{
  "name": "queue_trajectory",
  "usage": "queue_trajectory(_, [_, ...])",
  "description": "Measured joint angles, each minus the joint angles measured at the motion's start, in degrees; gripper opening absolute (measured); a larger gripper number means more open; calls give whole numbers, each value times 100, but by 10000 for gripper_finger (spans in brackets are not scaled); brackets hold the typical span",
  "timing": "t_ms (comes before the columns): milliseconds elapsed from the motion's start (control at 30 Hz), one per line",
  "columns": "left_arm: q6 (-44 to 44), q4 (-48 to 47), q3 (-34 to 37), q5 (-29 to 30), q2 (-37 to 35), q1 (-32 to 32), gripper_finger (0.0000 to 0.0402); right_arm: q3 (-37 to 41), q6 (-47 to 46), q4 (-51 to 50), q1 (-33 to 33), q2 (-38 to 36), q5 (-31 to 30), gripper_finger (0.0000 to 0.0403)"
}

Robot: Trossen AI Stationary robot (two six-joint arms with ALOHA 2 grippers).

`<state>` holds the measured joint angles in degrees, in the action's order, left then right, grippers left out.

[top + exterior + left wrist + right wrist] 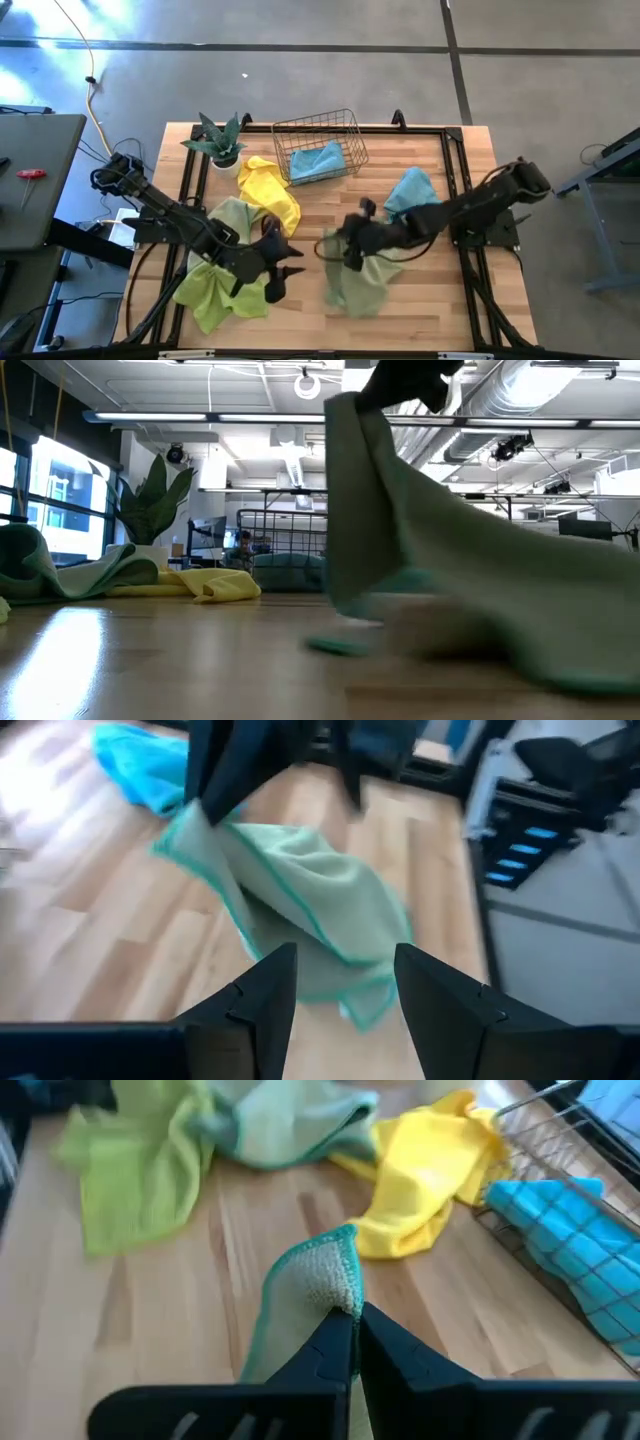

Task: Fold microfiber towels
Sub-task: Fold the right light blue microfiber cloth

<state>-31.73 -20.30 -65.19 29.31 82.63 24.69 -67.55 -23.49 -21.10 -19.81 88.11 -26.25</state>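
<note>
The pale sage green microfiber towel [358, 283] sits in the middle of the wooden counter [420, 310], toward its near edge. One corner is raised off the surface; the remainder drapes down and lies crumpled on the wood. The right gripper [352, 1342] holds that raised corner, its jaws closed tight on the teal-stitched hem. In the low view the cloth [440, 560] hangs from above in a slanted sheet, its lower part spread on the counter.

The left gripper [340, 990] hovers near the sage towel, on its left-edge side, jaws parted and holding nothing. The towel [310, 910] lies just ahead of it, apart from its fingers.

A lime green microfiber towel [215, 290] lies rumpled near the counter's near-left corner, partly beneath the left arm. A second pale green cloth [232, 215] overlaps it on the far side. A yellow microfiber towel [270, 190] lies bunched beside that, toward the far-left part of the counter, touching the pale green one. A light blue microfiber towel [410, 190] lies heaped right of centre, partly hidden by the right arm.

A black wire basket [350, 135] stands at the far edge, centre, with another light blue cloth [318, 160] inside it. A green spiky potted plant [220, 140] stands at the far-left corner, just beside the yellow towel.
</note>
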Motion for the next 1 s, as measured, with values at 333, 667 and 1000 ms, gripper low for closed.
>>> queue_trajectory(333, [292, 255, 0, 551, 0, -798, 161, -2, -167, 539, 83, -648, -289, 0])
queue_trajectory(667, [689, 1055, -20, 242, 204, -1197, 161, -90, 333, 893, 105, -796, -508, 0])
queue_trajectory(1000, [505, 1016, -6, -6, 687, -1294, 155, -893, 1083, 441, 103, -801, -526, 0])
